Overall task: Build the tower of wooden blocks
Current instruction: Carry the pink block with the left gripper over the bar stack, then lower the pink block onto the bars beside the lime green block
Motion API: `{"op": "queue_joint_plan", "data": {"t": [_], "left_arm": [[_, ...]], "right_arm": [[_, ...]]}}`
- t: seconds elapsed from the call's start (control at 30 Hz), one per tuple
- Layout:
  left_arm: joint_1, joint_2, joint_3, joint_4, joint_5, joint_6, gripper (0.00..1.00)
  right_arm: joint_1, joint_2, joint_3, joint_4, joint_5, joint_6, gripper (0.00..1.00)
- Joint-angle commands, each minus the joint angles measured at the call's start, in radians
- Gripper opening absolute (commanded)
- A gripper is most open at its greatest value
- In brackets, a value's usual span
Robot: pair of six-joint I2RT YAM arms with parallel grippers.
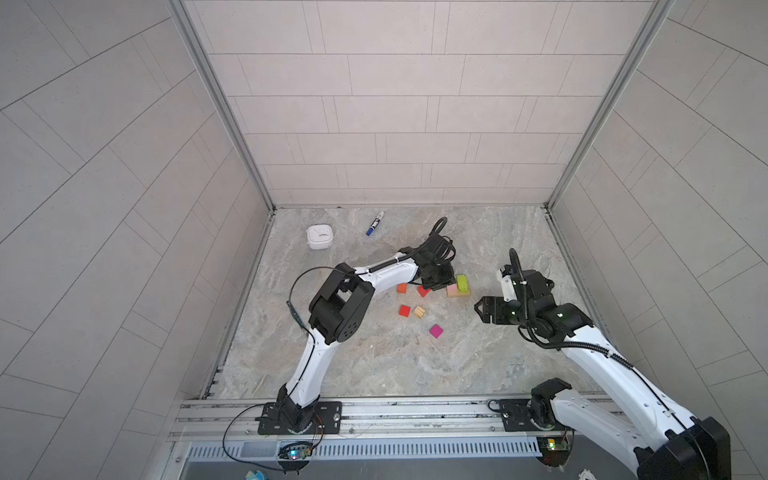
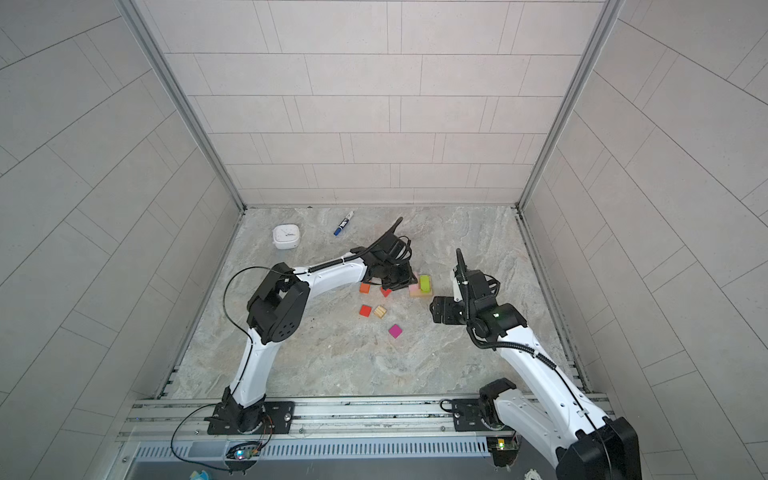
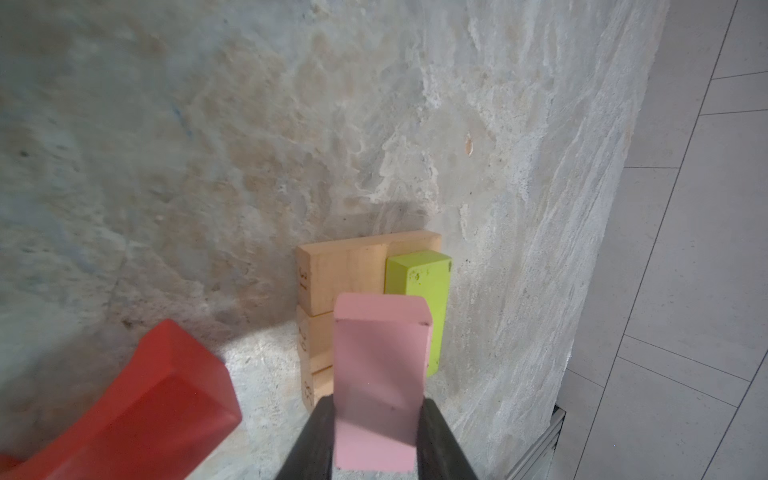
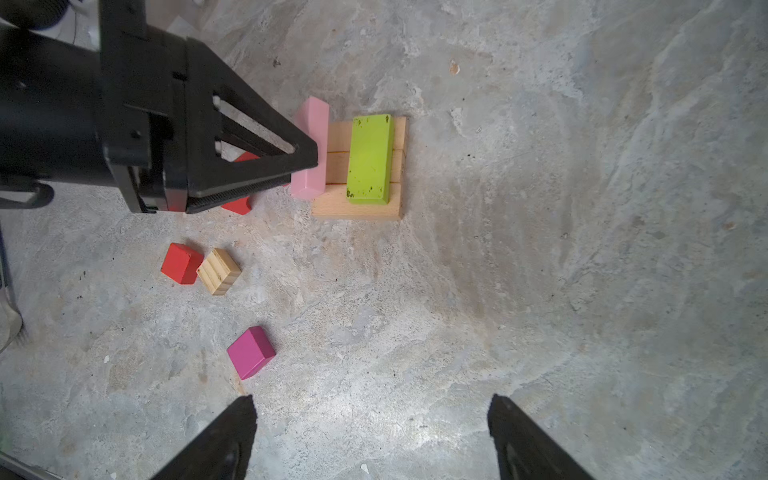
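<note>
Nearest the front edge of the marble-patterned tabletop [image 1: 374,370], a magenta cube [image 1: 436,331] lies alone. A little farther in, a red cube [image 1: 404,311] and a striped tan cube [image 1: 419,311] sit side by side, touching. Toward the right edge at about that depth, the right fingers [image 4: 224,440] hang spread wide and hold nothing, pointing at the blocks. Farther on, near the tabletop's middle, an orange block [image 1: 401,288] and the red arch [image 1: 423,291] lie close together, the arch partly hidden under the left arm. Just beside them on the right stands the tower [image 4: 361,166]: three tan bars [image 4: 357,210] laid flat side by side as a base, with a lime bar [image 4: 370,160] lying across them on the side toward the right edge. The left fingers [image 3: 316,440] are clamped on one end of a pink bar [image 3: 376,365], which is tilted over the base's other side, parallel to the lime bar with bare tan wood between them; whether it rests on the base I cannot tell. Near the far edge, toward its left corner, sit a white square timer [image 1: 319,237] and a blue-capped marker [image 1: 375,223], well apart from the blocks.
</note>
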Motion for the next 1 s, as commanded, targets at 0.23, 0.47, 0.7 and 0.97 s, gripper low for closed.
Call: {"op": "queue_joint_plan", "data": {"t": [0.23,0.47,0.7,0.97], "left_arm": [[-0.007,0.013,0.021,0.014,-0.004,0.003,0.29],[-0.005,0.026,0.03,0.012,-0.005,0.013,0.29],[-0.005,0.04,0.042,0.008,-0.002,0.019,0.3],[-0.005,0.046,0.05,0.001,-0.008,0.027,0.31]], "right_arm": [[-0.007,-0.007,0.009,-0.011,-0.016,-0.014,0.88],[-0.007,-0.006,0.006,-0.009,-0.02,-0.014,0.88],[-0.008,-0.008,0.004,-0.007,-0.023,-0.012,0.88],[-0.009,-0.008,0.001,-0.004,-0.027,-0.012,0.88]]}}
